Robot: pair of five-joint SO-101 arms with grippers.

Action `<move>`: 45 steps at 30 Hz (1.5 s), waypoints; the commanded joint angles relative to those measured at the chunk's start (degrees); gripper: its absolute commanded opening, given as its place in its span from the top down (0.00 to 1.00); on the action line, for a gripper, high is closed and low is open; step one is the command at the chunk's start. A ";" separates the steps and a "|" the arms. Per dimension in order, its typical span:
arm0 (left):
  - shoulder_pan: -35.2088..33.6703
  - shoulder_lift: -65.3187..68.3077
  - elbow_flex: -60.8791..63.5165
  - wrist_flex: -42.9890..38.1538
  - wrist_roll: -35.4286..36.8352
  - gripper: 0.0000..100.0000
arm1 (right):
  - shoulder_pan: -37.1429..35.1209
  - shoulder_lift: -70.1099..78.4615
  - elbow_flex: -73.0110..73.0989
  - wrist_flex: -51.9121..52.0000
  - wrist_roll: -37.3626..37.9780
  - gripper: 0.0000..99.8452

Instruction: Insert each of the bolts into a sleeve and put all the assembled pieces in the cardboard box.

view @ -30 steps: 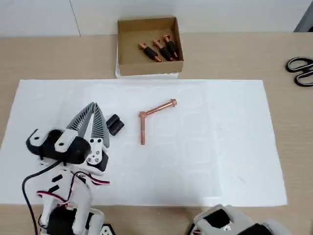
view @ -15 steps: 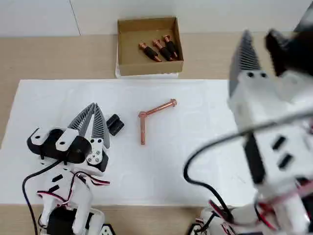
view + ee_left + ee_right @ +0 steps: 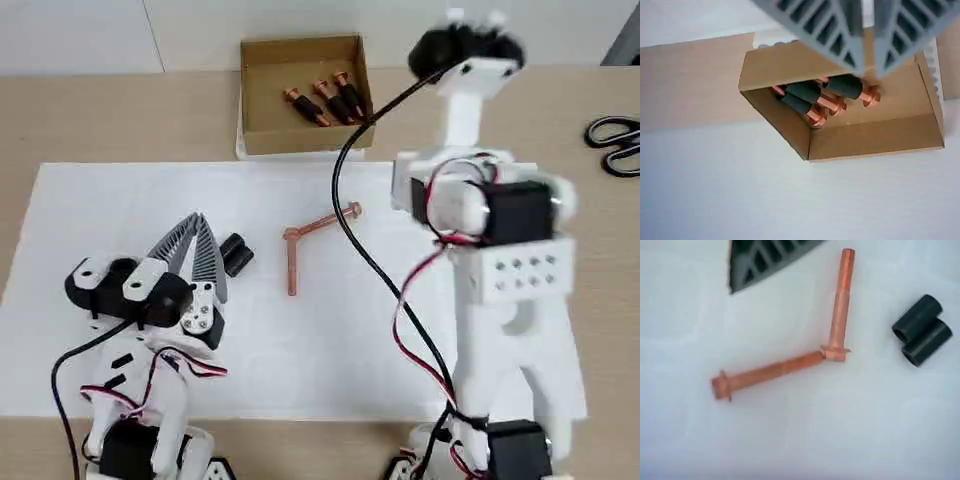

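My left gripper (image 3: 196, 220) sits low over the left half of the white sheet (image 3: 300, 370), jaws drawn all but together and gripping nothing, while two black sleeves (image 3: 236, 254) lie side by side, touching, just beside it. Near the sheet's middle two bare copper-coloured bolts (image 3: 292, 266) form an angle, the tip of one touching the head of the other. My right arm (image 3: 505, 250) rises tall over the sheet's right half, and my right gripper (image 3: 767, 260) hangs above those bolts; whether its jaws are apart or together I cannot tell. The cardboard box (image 3: 260, 112) stands on the wooden worktop (image 3: 120, 110) just past the sheet's far edge, about midway along it, with three assembled pieces (image 3: 322, 101) lying side by side in its right half. A pair of scissors (image 3: 612, 146) lies at the worktop's right edge.
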 commanded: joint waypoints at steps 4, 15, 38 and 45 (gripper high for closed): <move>-0.09 -0.53 -0.13 0.09 -0.18 0.99 | -6.90 -0.84 14.15 -17.01 -0.79 0.87; -9.14 -0.53 1.01 0.26 -0.26 0.99 | -18.33 -0.31 35.43 -48.13 6.24 0.87; -23.21 -0.53 1.98 17.76 -0.26 0.99 | -23.25 -0.13 54.51 -85.41 -21.80 0.86; -23.21 -0.53 2.15 17.76 -0.26 0.99 | -23.69 4.09 45.01 -75.91 -42.73 0.86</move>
